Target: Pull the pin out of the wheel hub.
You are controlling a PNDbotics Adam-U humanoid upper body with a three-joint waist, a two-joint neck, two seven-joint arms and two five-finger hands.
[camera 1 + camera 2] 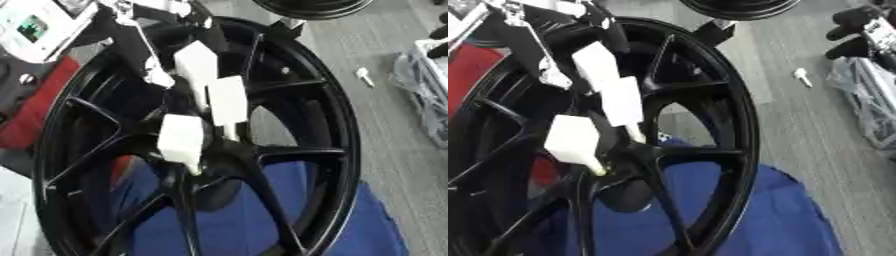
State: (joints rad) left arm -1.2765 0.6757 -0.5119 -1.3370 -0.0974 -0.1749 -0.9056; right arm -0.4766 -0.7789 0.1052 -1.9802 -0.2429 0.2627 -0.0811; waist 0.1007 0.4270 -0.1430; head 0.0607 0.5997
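A large black spoked wheel (337, 125) stands tilted over a blue cloth (227, 220), with its hub (219, 155) near the middle of the view. My left hand (210, 85) comes in from the upper left, black with white pads. Its fingers (229, 102) and thumb (182, 137) point down at the hub, a gap between them. The thumb tip touches the hub's left side. No pin can be made out in the hub or between the fingers. Dark rounded shapes at the upper right edge look like my right hand (855, 20).
A small white pin-like piece (801, 76) lies on the grey floor to the right of the wheel. A clear plastic-wrapped object (868, 100) sits at the right edge. A second black rim (311, 7) is behind, and a red surface (39, 105) lies at the left.
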